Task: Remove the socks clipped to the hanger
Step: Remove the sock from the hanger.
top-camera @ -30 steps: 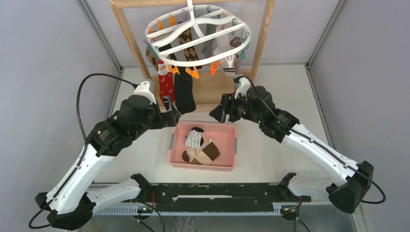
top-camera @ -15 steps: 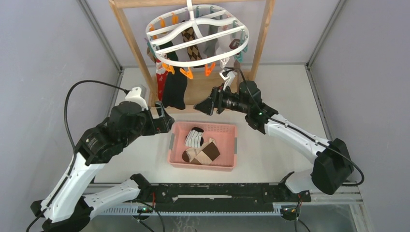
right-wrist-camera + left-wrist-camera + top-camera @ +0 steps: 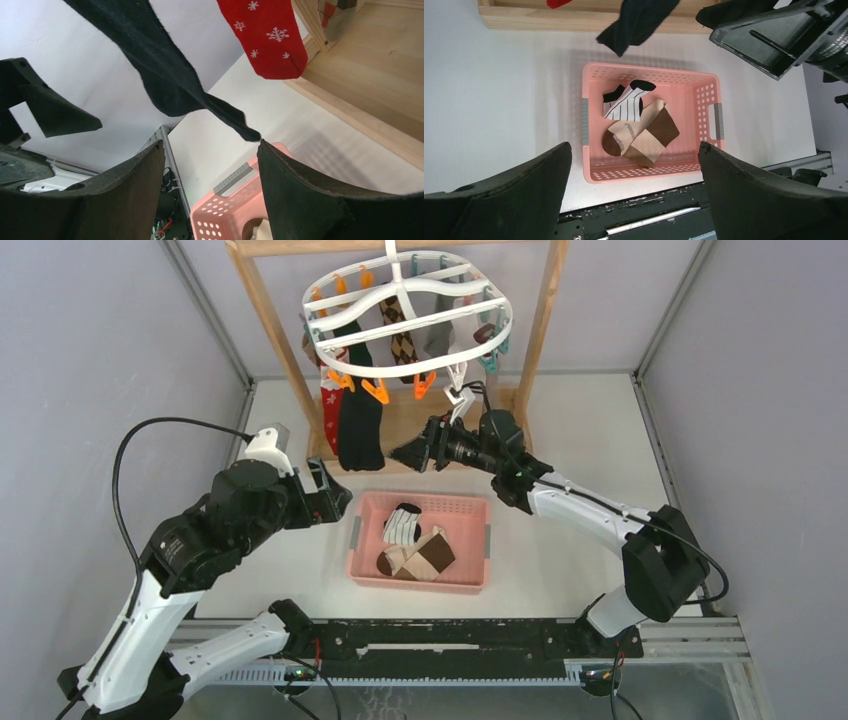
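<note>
A lab booth walled by grey panels.

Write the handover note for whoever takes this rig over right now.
Left gripper: open, empty, by the left end of the basket.
Right gripper: open, empty, beside the hanging black sock.
Done: a striped sock and beige-and-brown socks lie in the basket.
To do: at least the black sock, a red sock, an argyle sock and a grey sock hang clipped to the hanger.
</note>
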Available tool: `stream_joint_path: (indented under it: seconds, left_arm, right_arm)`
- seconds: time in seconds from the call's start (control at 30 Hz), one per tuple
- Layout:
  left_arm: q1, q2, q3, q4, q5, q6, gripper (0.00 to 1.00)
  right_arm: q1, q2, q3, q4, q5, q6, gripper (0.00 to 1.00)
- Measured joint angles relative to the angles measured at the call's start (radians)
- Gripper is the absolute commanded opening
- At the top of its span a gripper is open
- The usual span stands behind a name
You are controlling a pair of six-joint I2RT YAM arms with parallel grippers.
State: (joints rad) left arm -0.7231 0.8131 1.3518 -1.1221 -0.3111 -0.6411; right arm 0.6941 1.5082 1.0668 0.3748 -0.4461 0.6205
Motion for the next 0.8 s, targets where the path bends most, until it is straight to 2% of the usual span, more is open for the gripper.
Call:
stream_joint_path:
  seconds: [0.3, 0.73, 0.8]
  left_arm:
    - [0.000, -0.002, 0.020, -0.017, 0.001, -0.015, 1.00]
    - [0.000, 0.028, 0.072, -0.050, 0.009, -0.013, 1.00]
    - [0.000, 0.037, 0.072, -0.052, 0.011, -0.011, 1.00]
  right_arm:
    - [0.005, 0.129, 0.007, 0.084, -0.010, 0.018, 0.75]
    - [0.036, 0.266, 0.141, 0.185, -0.049, 0.041, 0.75]
    - [0.039, 0.281, 0.158, 0.191, -0.051, 0.041, 0.73]
